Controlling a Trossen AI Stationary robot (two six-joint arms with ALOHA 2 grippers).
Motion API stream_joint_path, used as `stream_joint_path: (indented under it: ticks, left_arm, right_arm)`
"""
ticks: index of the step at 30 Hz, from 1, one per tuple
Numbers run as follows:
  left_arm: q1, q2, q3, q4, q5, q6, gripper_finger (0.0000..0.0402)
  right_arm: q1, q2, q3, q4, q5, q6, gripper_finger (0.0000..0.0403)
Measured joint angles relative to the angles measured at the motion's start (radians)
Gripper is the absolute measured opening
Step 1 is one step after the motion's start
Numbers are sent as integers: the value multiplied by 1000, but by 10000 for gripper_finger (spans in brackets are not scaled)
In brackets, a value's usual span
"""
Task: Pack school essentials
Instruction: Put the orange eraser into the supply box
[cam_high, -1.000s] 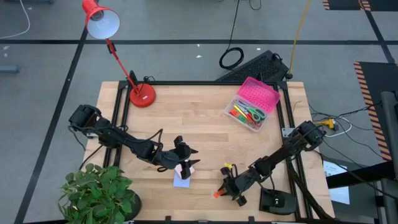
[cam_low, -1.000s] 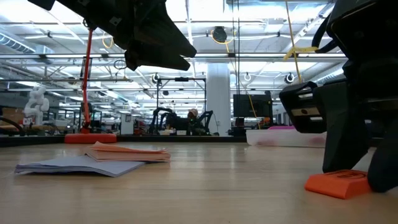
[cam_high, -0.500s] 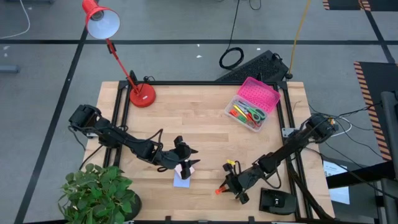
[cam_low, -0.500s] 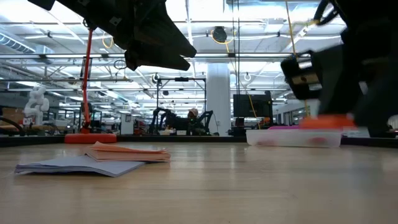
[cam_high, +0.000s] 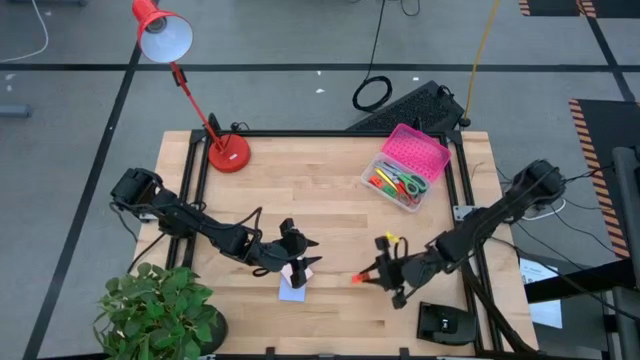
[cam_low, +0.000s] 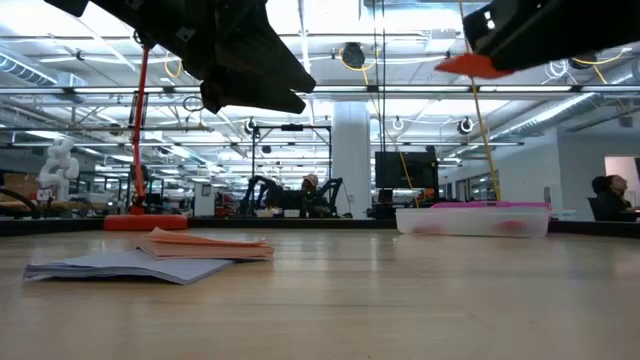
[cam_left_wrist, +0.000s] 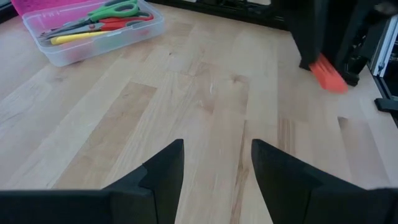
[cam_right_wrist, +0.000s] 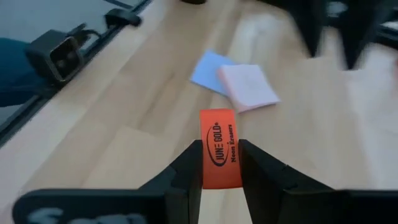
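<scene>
Now clear of the counter (cam_high: 330, 215), right hand (cam_high: 366, 277) had lifted the orange eraser (cam_right_wrist: 220, 157), pinched between closed fingers, boxward next.

right end effector (cam_high: 381, 276): risen off the desk, shifted up in high view | orange eraser (cam_right_wrist: 220, 156): lifted with it, apparently clear of desk, upper right in low view

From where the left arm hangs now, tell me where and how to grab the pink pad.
The pink pad lies flat on the table, partly on top of the blue pad. The left gripper hangs well above it, fingertips past it, jaws open. Come back and down and pinch two opposite edges: it is thin, so only the edges give a hold.
</scene>
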Motion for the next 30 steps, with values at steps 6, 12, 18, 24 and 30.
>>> stream_joint_path:
  ticks: [6,12,18,24,30]
  left_arm:
    - [0,0,0,0,0,0,191]
    - [0,0,0,0,0,0,191]
    - [0,0,0,0,1,13,191]
    - [0,0,0,-5,1,24,191]
    - [0,0,0,-6,2,1,191]
  right_arm:
    - [-37,-134,-15,-83,46,-13,87]
    - [-136,-259,-72,-88,46,-62,87]
    - [-291,-366,-128,-88,46,-71,87]
    - [-473,-419,-176,-82,45,-71,87]
    - [-665,-422,-209,-68,39,-74,87]
